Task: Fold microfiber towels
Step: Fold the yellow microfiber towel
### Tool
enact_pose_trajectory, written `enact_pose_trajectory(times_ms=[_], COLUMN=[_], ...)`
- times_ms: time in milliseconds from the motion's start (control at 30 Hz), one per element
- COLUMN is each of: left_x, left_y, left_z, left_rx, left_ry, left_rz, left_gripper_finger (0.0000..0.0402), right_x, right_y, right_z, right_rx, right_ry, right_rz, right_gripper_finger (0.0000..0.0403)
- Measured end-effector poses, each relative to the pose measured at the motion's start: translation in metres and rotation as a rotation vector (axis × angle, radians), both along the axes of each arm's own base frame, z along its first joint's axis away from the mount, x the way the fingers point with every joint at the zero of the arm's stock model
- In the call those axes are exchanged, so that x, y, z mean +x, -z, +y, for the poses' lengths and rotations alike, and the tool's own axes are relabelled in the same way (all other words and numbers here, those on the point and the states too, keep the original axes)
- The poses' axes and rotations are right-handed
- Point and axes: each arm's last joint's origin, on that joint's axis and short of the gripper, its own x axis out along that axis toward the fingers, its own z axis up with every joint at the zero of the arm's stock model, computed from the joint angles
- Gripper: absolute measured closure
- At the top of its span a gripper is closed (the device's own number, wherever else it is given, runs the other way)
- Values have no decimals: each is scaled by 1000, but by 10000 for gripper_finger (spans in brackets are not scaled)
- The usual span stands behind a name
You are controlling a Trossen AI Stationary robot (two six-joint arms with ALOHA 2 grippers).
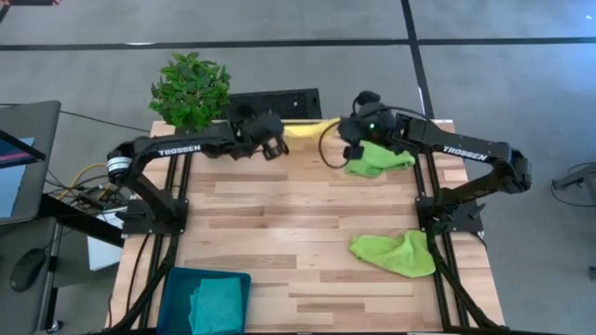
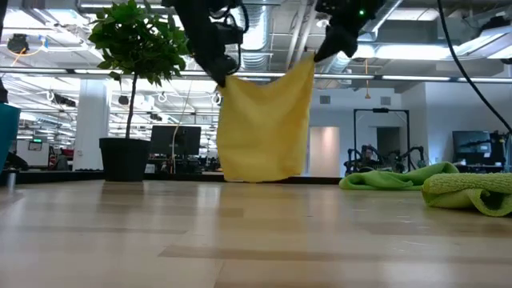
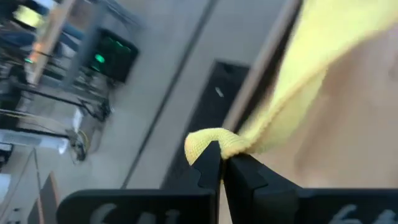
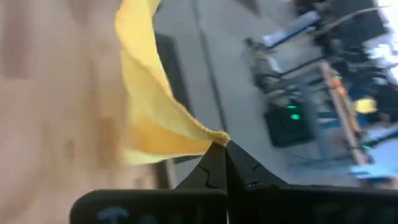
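- So, the yellow towel (image 2: 264,124) hangs in the air at the far edge of the table (image 1: 307,200), stretched between both arms, its bottom hem just above the wood in the low view
- left gripper (image 3: 221,163) has its jaws pinched together on one top corner, with a little nub of yellow poking out past the fingertips
- right gripper (image 4: 222,155) is clamped the same way on the other top corner
- from above you barely see the yellow towel, just a thin strip between the two wrists, the rest is edge-on
- one lime green towel (image 1: 377,158) lies crumpled right under the right arm, partly covered by it
- the second lime green towel (image 1: 396,253) is bunched near the right edge, closer to the front
- teal towel (image 1: 216,302) sits on the dark teal tray (image 1: 177,284) at the front left corner, cut off by the frame's bottom edge
- potted plant (image 1: 191,90) at the far left corner, with a black box (image 1: 284,100) beside it, partly hidden by the left arm
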Motion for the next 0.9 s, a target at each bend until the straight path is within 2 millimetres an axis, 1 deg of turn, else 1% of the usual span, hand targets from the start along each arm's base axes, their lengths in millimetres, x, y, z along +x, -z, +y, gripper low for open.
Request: enact_pose_trajectory(times_ms=[67, 167, 267, 367, 467, 667, 833, 900], left_x=[-3, -7, -10, -13, -15, -17, -21, -24], left_y=[8, 19, 31, 47, 60, 77, 88, 94], left_z=[-9, -25, -42, -60, -76, -111, -140, -149], left_rx=[-40, -96, -175, -246, -313, -439, -537, -571], left_ry=[-7, -18, -7, 11, 34, 86, 118, 108], left_rz=[46, 105, 140, 161, 174, 159, 153, 155], left_gripper_finger=[401, 401, 401, 401, 401, 401, 401, 401], right_x=[0, -1, -3, -3, -4, -6, -10, -12], right_y=[12, 25, 44, 63, 79, 99, 121, 133], right_z=[5, 13, 22, 34, 48, 80, 104, 112], right_rx=[31, 76, 161, 242, 290, 406, 499, 524], right_ry=[-18, -23, -65, -122, -135, -203, -225, -220], right_rz=[45, 94, 145, 162, 194, 214, 204, 205], right_gripper_finger=[400, 400, 399, 400, 401, 399, 401, 401])
